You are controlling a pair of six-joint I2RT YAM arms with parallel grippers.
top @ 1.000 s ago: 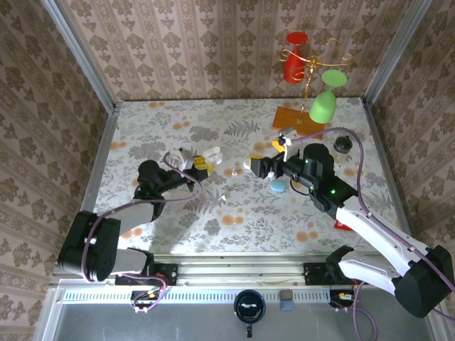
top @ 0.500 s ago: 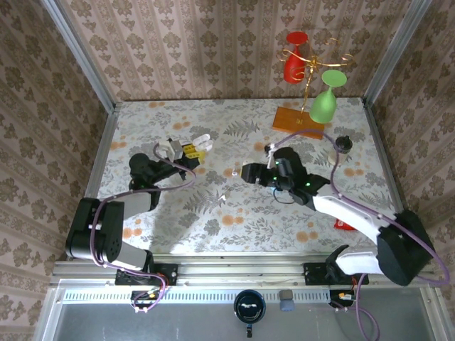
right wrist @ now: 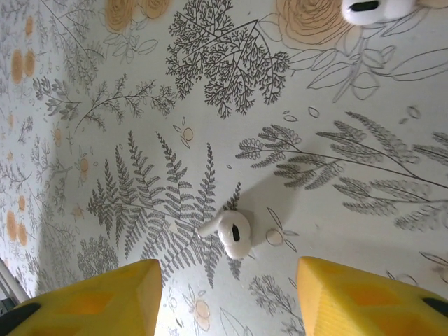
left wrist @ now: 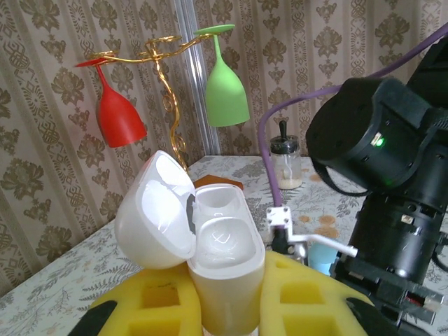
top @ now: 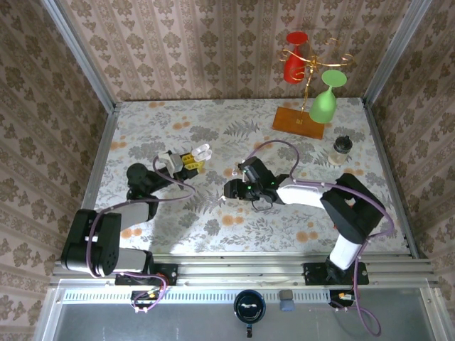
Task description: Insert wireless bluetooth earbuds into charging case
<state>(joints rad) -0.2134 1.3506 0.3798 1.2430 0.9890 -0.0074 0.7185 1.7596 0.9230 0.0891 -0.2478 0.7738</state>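
Observation:
My left gripper (left wrist: 227,311) is shut on the white charging case (left wrist: 224,262), which stands upright between the yellow pads with its lid (left wrist: 154,210) swung open to the left. Both wells inside look empty. From above, that case (top: 202,151) sits left of centre, held by the left gripper (top: 190,160). My right gripper (right wrist: 231,297) hangs open just over the table, its yellow fingers (right wrist: 105,297) on either side of one earbud (right wrist: 231,233) and not touching it. A second earbud (right wrist: 371,8) lies further off. From above, the right gripper (top: 229,190) hovers by the near earbud (top: 222,198), with the other earbud (top: 234,171) behind it.
A gold rack with a red glass (top: 293,57) and a green glass (top: 323,105) stands on an orange base (top: 298,119) at the back right. A small jar (top: 341,148) is nearby. A light blue object (left wrist: 322,257) lies under the right arm (left wrist: 392,175).
The right arm has swung left and dropped over the near earbud, its jaws narrowing. The left gripper has drawn back slightly left, still holding the open case.

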